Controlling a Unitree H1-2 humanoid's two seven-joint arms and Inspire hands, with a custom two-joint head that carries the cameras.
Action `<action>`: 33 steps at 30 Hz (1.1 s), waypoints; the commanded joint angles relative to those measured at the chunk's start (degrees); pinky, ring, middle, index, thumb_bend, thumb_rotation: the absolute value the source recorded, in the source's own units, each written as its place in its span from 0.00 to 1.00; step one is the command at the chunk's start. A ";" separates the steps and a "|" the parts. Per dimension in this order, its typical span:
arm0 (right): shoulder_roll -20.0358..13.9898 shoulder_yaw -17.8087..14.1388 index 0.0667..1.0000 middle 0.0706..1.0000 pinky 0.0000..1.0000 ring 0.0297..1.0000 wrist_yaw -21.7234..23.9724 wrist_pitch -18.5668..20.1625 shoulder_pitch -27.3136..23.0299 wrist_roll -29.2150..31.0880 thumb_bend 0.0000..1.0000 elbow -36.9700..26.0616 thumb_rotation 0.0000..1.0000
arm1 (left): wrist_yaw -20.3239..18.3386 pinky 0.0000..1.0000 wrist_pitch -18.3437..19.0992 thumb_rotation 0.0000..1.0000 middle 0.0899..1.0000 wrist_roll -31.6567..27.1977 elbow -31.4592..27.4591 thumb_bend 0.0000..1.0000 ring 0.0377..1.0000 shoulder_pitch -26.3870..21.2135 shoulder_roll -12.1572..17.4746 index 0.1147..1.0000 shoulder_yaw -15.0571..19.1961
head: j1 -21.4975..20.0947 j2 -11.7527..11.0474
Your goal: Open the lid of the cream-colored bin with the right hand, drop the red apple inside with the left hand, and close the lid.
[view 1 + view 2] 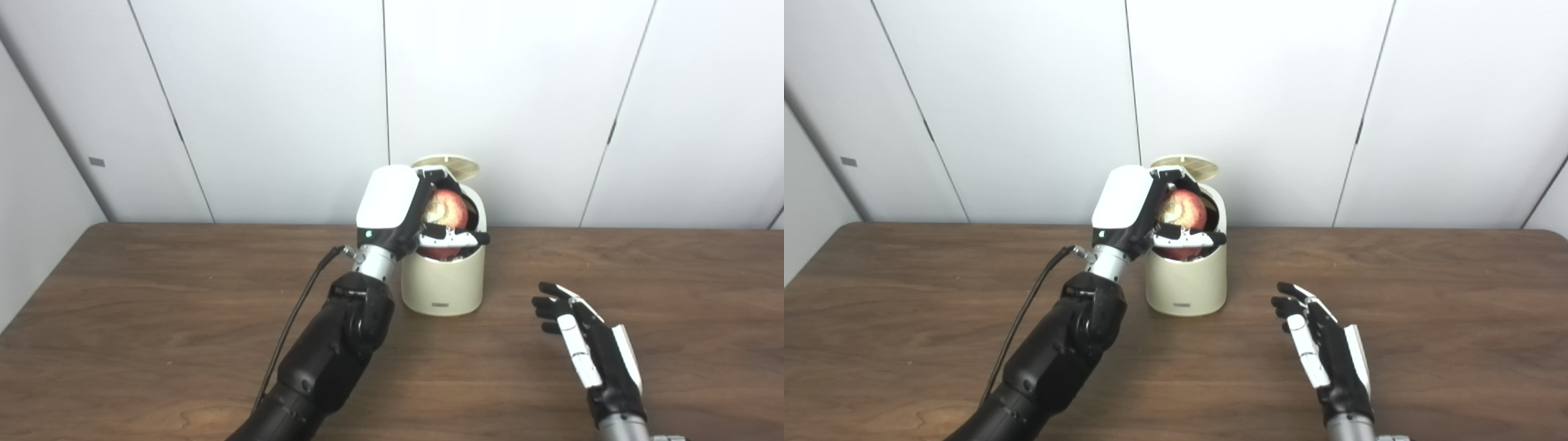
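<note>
On the dark brown wooden table (153,318) stands a small round cream-colored plastic bin (444,282), close to the white panelled wall (275,92) at the back. Its flat round cream lid (446,166) is tipped up at the rear, leaving the mouth of the bin uncovered.

The left hand (422,211), white-backed with black fingers, is raised right at the bin's opening and grasps a round red apple (447,211) with a pale yellowish patch. Fingers curl over the top of the fruit and another reaches across in front of it, level with the bin's rim. The apple sits at the mouth of the bin, held there, its lower part dipping just inside the rim. A thin black cable (294,318) trails from the left wrist down along the black forearm.

The right hand (1323,343) is raised over the table, well to the right of the bin and nearer the front edge, fingers spread and relaxed, holding nothing and touching neither bin nor lid
</note>
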 commanded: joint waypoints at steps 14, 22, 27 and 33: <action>-0.24 0.23 0.67 0.66 0.68 0.69 0.36 -1.62 -1.96 1.08 0.41 -1.86 0.89 | -5.03 0.55 8.52 0.06 0.63 6.83 -2.16 0.52 0.64 -1.60 1.61 0.43 -2.24 | -0.20 0.06; -0.93 0.38 0.66 0.65 0.70 0.69 0.40 -2.03 -2.37 0.75 0.39 -1.23 0.87 | -10.02 0.55 12.95 0.11 0.70 8.48 -3.15 0.97 0.70 -1.51 2.04 0.64 -3.45 | -0.06 -0.26; -0.89 0.31 0.66 0.65 0.71 0.68 0.31 -1.85 -2.42 0.91 0.40 -1.35 0.87 | -10.90 0.56 13.23 0.10 0.70 8.50 -3.80 0.98 0.69 -1.29 2.19 0.65 -3.50 | -0.05 -0.26; -0.90 0.44 0.65 0.65 0.70 0.69 0.54 -2.00 -2.50 1.28 0.39 -1.18 0.86 | -11.74 0.59 14.06 0.12 0.71 8.94 -4.29 0.98 0.71 -1.28 2.41 0.67 -3.80 | -0.05 -0.26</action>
